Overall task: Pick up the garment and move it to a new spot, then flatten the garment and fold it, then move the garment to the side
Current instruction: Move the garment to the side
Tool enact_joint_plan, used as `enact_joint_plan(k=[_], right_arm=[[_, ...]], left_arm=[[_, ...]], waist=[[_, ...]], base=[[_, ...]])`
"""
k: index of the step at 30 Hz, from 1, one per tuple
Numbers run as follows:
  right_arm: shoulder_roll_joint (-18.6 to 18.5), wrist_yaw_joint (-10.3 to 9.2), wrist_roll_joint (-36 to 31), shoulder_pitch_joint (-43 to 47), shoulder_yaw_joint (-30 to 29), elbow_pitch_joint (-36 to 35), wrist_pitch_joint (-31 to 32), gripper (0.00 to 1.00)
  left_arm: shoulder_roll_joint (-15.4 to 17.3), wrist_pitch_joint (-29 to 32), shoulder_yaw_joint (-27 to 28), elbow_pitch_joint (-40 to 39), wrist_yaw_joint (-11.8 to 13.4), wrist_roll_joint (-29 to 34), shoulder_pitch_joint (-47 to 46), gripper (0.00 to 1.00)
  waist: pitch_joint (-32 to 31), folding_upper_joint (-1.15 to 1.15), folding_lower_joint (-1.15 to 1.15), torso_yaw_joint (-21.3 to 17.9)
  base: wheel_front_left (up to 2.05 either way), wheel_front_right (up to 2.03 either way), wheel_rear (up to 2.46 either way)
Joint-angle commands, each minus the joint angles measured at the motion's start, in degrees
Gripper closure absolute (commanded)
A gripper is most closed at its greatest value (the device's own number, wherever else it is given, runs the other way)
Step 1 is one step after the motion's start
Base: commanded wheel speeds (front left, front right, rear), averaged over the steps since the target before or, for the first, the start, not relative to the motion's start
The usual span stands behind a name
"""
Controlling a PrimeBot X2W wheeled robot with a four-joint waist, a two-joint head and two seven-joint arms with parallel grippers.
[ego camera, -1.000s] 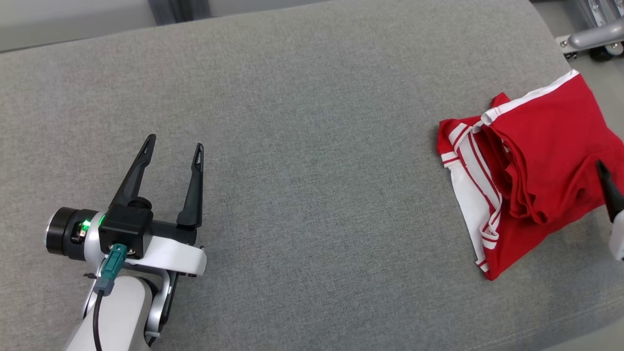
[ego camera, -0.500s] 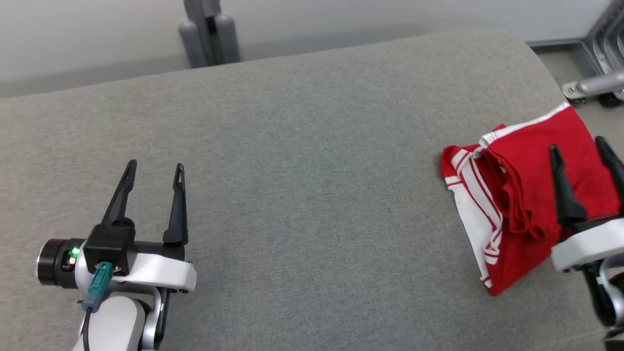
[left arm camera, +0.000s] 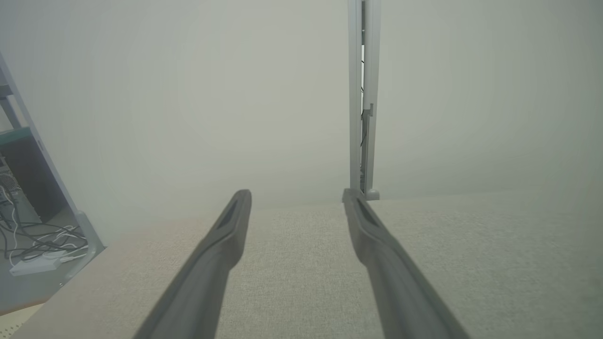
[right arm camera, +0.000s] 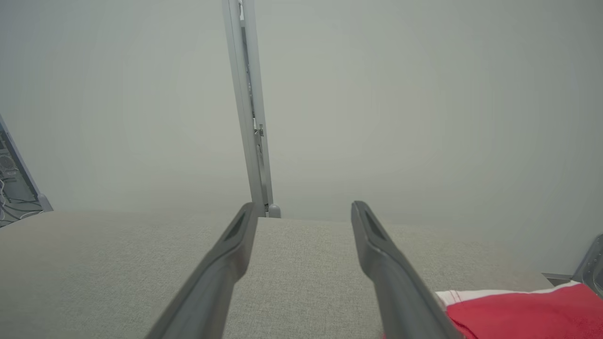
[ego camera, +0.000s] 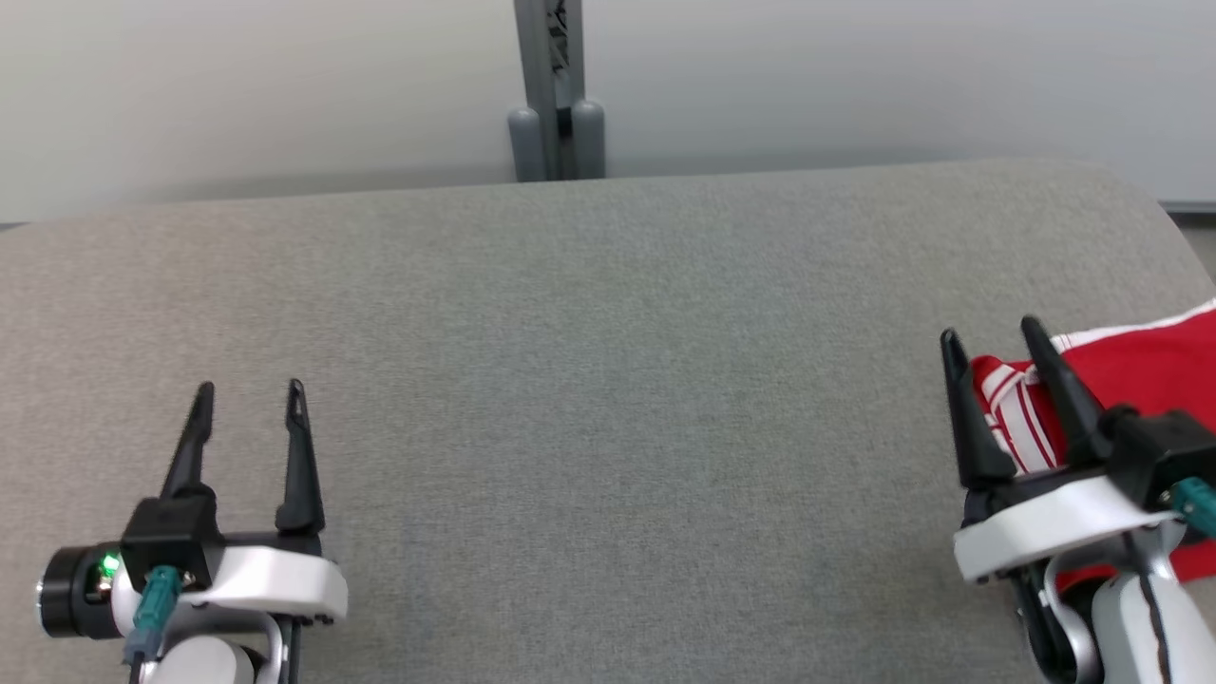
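Work surface: a grey fabric-covered pad [ego camera: 608, 380] spans the head view; a pale wall [ego camera: 237, 85] stands behind it, with a grey upright post [ego camera: 558, 95] at the pad's far edge.

Garment [ego camera: 1149, 370]: red cloth with a white band and narrow red-and-white stripes; it lies bunched on the pad at the right edge of the head view, partly behind the right gripper and partly cut off by the frame edge; whether it is neatly folded cannot be told; in the right wrist view the garment [right arm camera: 527, 313] sits at the lower right, just beside the right-hand finger, its white band [right arm camera: 494, 293] towards the wall.

Left gripper [ego camera: 250, 388]: low at the left of the head view, fingers pointing towards the wall and spread wide with nothing between them; well apart from the garment; a green indicator light [ego camera: 109, 565] glows on the wrist housing, and a teal connector [ego camera: 157, 589] is plugged in beside it; in the left wrist view the left gripper [left arm camera: 297, 194] frames bare pad, with the post [left arm camera: 362, 94] above the right-hand fingertip and loose cables [left arm camera: 33, 235] on the floor at the far left.

Right gripper [ego camera: 988, 330]: low at the right of the head view, fingers spread wide and holding nothing; its fingers overlap the garment's striped edge in that view; contact cannot be told; in the right wrist view the right gripper [right arm camera: 304, 205] frames bare pad.
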Motion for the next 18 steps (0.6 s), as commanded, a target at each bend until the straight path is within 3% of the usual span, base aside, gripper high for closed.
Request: enact_joint_plan(k=[1,9,18], right_arm=[[-0.25,-0.01,-0.07,1.09,0.06,0.36,-0.46,0.00],[0.48,-0.01,0.02,5.87,1.27,1.77,-0.49,0.00],[1.05,-0.01,-0.80,12.31,-1.99,-1.47,1.09,0.00]], left_arm=[[-0.16,-0.28,-0.09,-0.18,0.07,-0.02,0.51,0.00],[-0.30,-0.27,-1.65,-2.26,0.22,0.51,6.20,0.00],[-0.11,2.40,-2.95,-5.00,-0.59,-1.44,10.23,0.00]], waist=[[-1.72,0.00,0.00,1.66],[-5.18,0.00,0.00,2.18],[-7.49,0.00,0.00,0.58]], base=[[0.00,0.00,0.00],[0.00,0.00,0.00],[0.00,0.00,0.00]])
